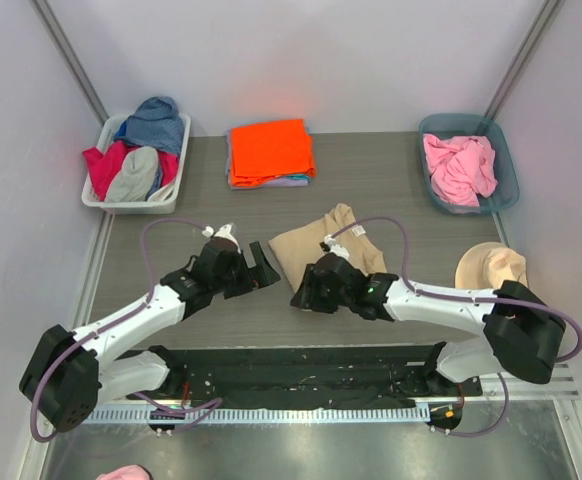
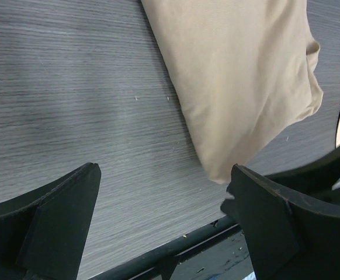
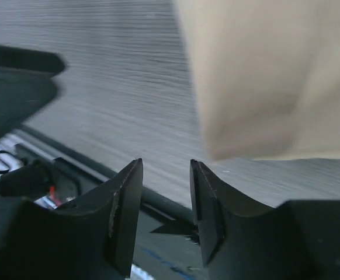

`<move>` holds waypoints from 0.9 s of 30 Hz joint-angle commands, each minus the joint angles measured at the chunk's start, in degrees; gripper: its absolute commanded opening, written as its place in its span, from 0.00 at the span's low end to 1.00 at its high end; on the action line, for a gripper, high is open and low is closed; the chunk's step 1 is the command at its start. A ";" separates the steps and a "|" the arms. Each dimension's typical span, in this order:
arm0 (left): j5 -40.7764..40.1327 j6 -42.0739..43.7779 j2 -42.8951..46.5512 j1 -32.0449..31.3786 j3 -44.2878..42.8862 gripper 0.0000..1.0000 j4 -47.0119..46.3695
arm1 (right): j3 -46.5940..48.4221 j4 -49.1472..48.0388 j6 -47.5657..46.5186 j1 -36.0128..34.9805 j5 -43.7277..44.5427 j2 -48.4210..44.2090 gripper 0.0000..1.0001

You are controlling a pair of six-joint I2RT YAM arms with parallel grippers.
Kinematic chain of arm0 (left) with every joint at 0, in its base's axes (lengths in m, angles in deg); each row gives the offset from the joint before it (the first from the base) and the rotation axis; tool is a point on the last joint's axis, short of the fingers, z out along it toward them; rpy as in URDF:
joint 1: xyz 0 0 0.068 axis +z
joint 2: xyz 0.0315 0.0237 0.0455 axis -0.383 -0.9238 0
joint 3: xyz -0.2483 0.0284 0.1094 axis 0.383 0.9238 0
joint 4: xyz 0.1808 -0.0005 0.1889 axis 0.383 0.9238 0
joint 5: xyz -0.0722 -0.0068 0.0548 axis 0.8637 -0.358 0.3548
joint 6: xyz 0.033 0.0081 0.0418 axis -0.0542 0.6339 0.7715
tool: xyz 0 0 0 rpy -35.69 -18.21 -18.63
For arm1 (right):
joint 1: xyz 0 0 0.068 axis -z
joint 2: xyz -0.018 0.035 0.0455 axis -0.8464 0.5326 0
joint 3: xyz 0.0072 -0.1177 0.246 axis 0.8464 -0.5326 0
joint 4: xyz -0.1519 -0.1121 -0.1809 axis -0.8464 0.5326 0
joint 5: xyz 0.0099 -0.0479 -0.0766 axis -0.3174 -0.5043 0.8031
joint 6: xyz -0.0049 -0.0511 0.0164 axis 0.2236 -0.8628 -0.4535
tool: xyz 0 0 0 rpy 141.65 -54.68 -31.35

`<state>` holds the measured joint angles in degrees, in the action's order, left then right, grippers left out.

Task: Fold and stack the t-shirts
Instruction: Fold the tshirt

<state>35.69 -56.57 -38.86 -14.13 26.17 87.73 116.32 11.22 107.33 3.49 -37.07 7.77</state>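
A tan t-shirt [image 1: 323, 243] lies partly folded in the middle of the table; it also fills the top of the left wrist view [image 2: 240, 76] and of the right wrist view [image 3: 275, 76]. My left gripper [image 1: 262, 270] [image 2: 164, 198] stands wide open just left of its near corner, holding nothing. My right gripper [image 1: 303, 296] [image 3: 166, 166] hovers at the near edge of that shirt, jaws apart with nothing between them. A folded orange t-shirt [image 1: 270, 150] tops a stack at the back centre. A crumpled pink t-shirt [image 1: 459, 168] fills a teal bin.
A white bin [image 1: 94, 200] at the back left holds several crumpled clothes. The teal bin [image 1: 506, 190] stands at the back right. A tan hat [image 1: 491, 265] lies at the right, behind the right arm. A black rail [image 1: 301, 360] runs along the table's near edge.
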 commanded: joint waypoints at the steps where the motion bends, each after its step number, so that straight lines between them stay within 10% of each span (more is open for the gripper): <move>1: -0.86 -0.38 1.56 -0.18 0.36 1.00 -0.26 | 6.40 4.36 -0.22 -1.75 4.61 -0.28 0.52; 13: -0.86 -0.81 1.92 -0.10 1.15 1.00 -0.25 | 8.16 14.39 -18.06 15.64 11.92 -14.17 0.66; 27: -0.25 -1.61 3.32 -0.10 1.68 1.00 0.27 | 10.62 7.72 -24.14 31.03 18.51 5.15 0.66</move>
<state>35.54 -58.08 -37.70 -14.13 27.57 88.36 125.63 21.99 83.40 32.28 -23.11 9.85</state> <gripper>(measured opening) 0.996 0.663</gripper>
